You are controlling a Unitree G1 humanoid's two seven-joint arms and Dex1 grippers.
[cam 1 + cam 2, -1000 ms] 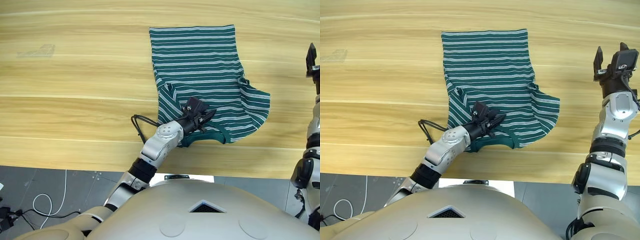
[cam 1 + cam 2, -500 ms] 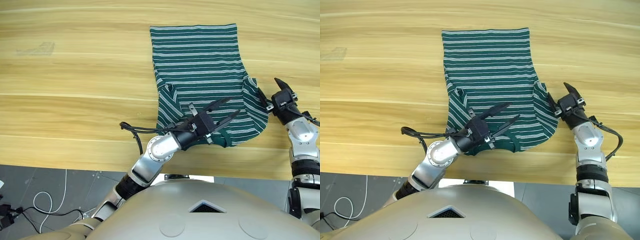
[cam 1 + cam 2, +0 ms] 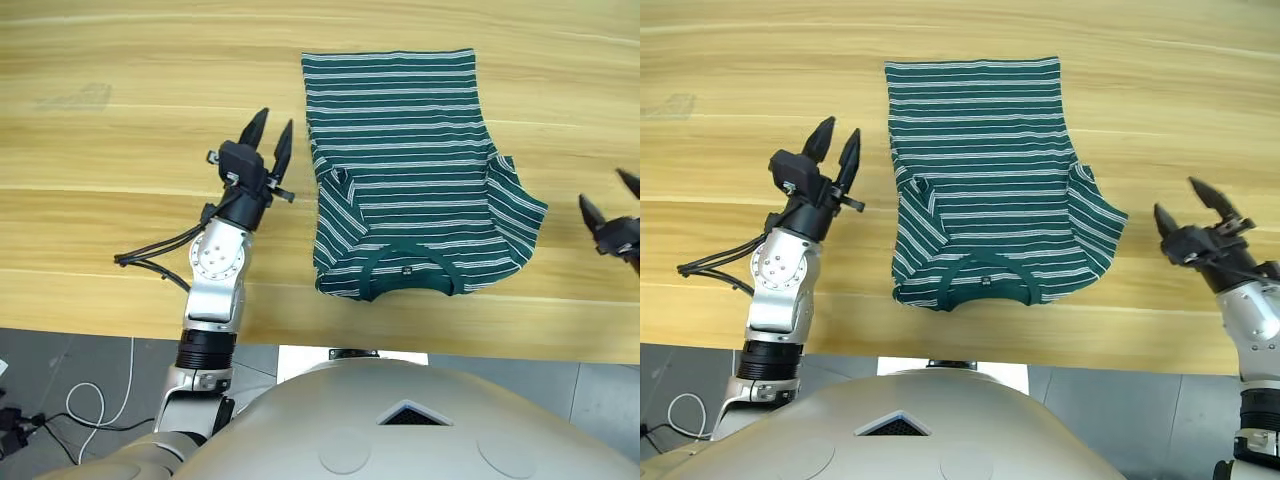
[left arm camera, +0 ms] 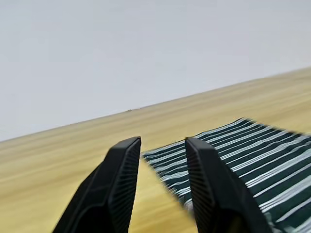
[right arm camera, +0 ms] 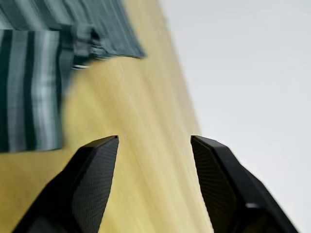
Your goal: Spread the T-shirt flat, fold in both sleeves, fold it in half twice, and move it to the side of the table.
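A green T-shirt with white stripes (image 3: 410,170) lies on the wooden table (image 3: 130,130), collar toward the near edge, hem at the far side. The left sleeve is folded in over the body, the right one bulging out at the right side (image 3: 1095,215). My left gripper (image 3: 268,143) hovers open just left of the shirt, holding nothing; its fingers (image 4: 121,184) are beside the shirt's left edge. My right gripper (image 3: 1188,208) stands open to the right of the shirt, apart from it, with its fingers (image 5: 95,179) over bare wood near the sleeve (image 5: 34,97).
Bare wooden tabletop stretches wide to the left of the shirt and beyond it. The near table edge (image 3: 300,340) runs just below the collar. Black cables (image 3: 150,262) trail from the left arm over the table's front.
Both grippers have left the shirt: the left one swung out from the collar to the shirt's left side, the right one drew back from the right sleeve. The shirt now lies free.
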